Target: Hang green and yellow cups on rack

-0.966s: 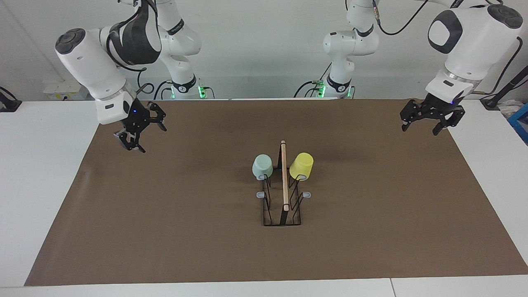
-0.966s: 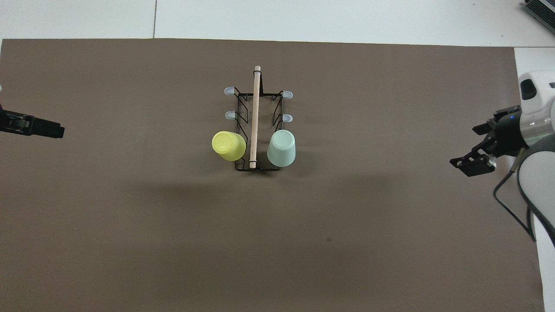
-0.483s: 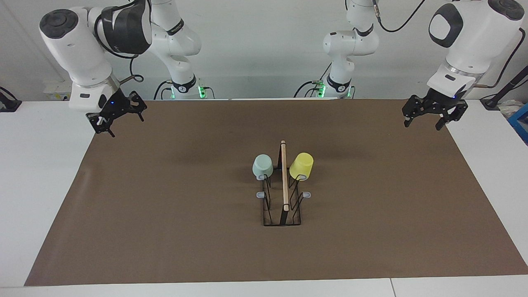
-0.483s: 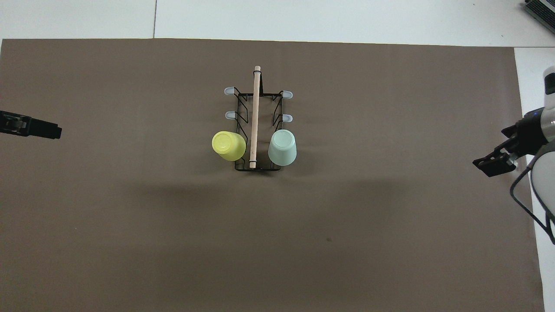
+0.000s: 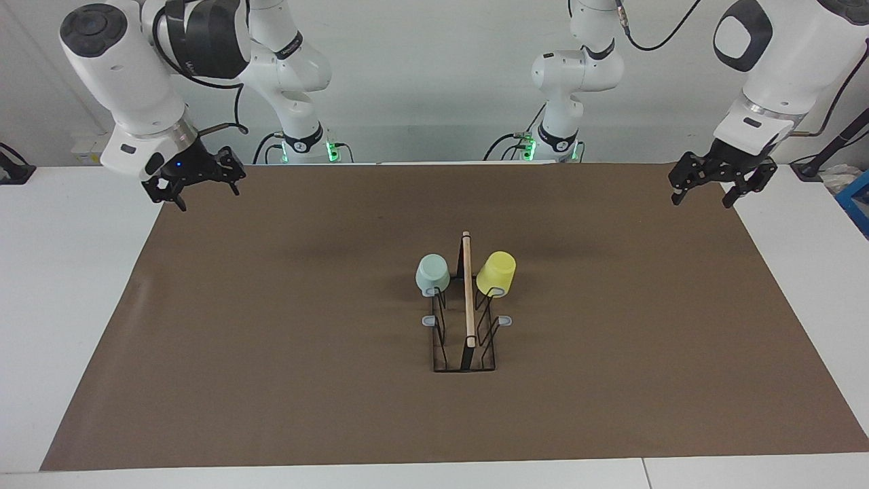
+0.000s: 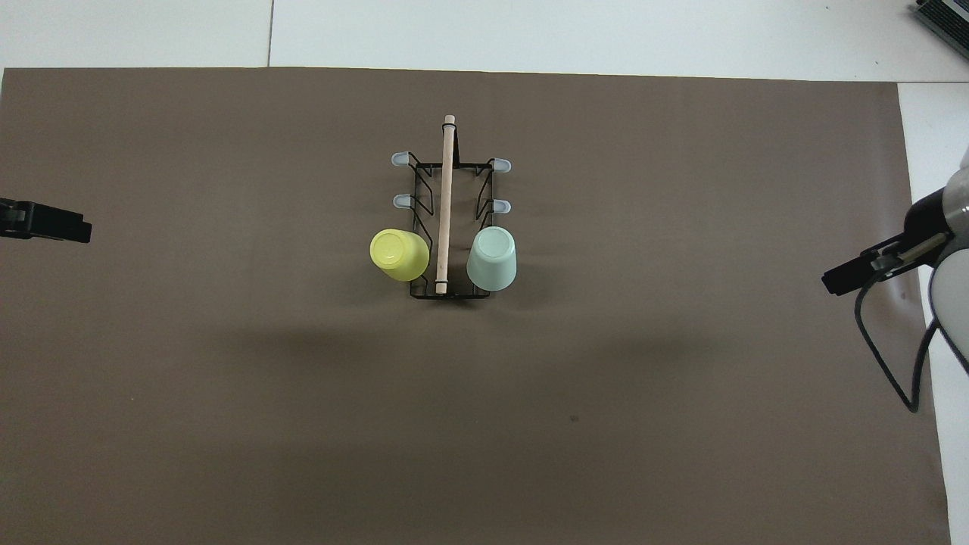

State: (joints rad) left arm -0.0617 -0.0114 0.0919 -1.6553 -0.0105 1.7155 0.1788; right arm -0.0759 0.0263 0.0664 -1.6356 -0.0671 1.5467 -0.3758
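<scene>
mint green cup (image 5: 432, 273) and yellow cup (image 5: 497, 272) hang upturned on the rack (image 5: 466, 319) at mat (image 5: 271, 339) centre.
left gripper (image 5: 722, 182) spread over the mat's 2 o'clock corner in the facing view; right gripper (image 5: 193, 182) spread over its 10 o'clock corner, both empty.

- Brown mat (image 5: 285, 353) (image 6: 227, 424): covers most of the work surface, lying flat.
- White table (image 5: 61, 285) (image 6: 530, 34): shows as a border around the mat on three sides.
- Black cable (image 6: 882, 356): loops over the mat's edge at the right arm's end.
- Blue object (image 5: 857, 200): partly visible at the table's edge at the left arm's end.
</scene>
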